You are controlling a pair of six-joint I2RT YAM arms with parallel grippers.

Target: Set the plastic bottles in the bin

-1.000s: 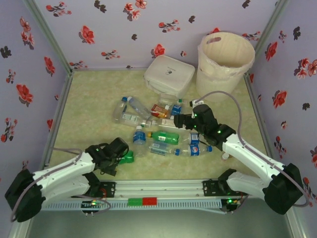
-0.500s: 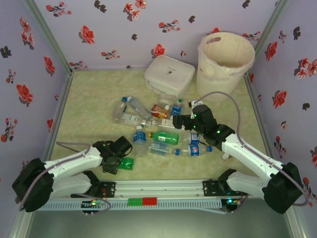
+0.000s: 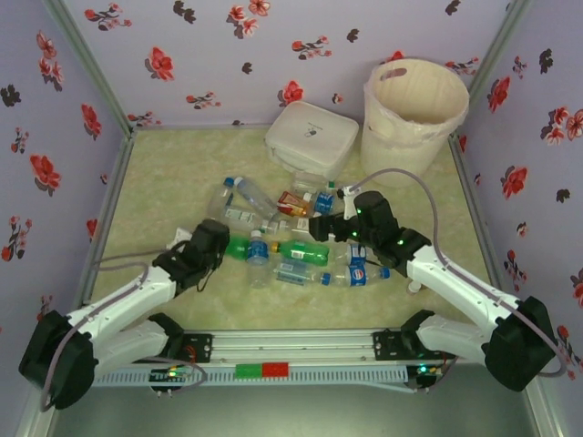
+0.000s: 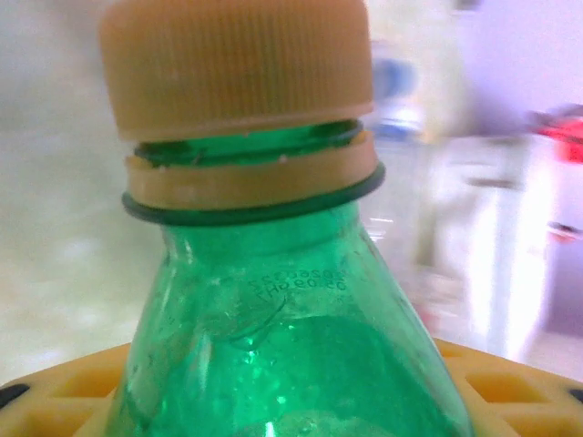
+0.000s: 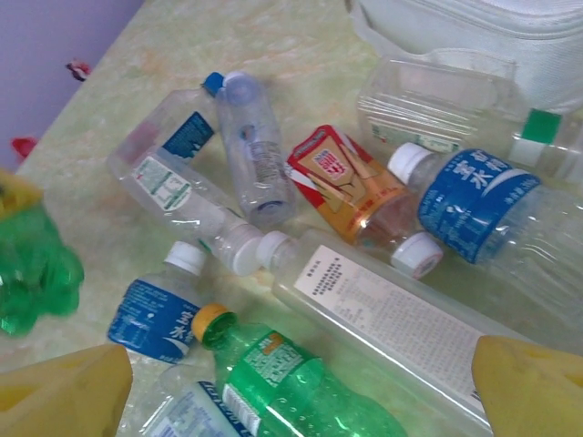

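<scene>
While my left gripper (image 3: 215,246) clamps the light, crushable-looking green bottle (image 4: 291,337) below its stiffer shoulder, my right gripper (image 5: 301,355) gapes empty.

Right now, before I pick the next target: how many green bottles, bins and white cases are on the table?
Green bottles: 2 (one in the left jaws, one lying in the pile)
Bin: 1
White case: 1
Total: 4

Bottles (image 3: 301,252) piled mid-table (image 3: 164,182); case (image 3: 311,137) behind them nr far edge; bin (image 3: 401,146) right of case, far-right corner.
</scene>
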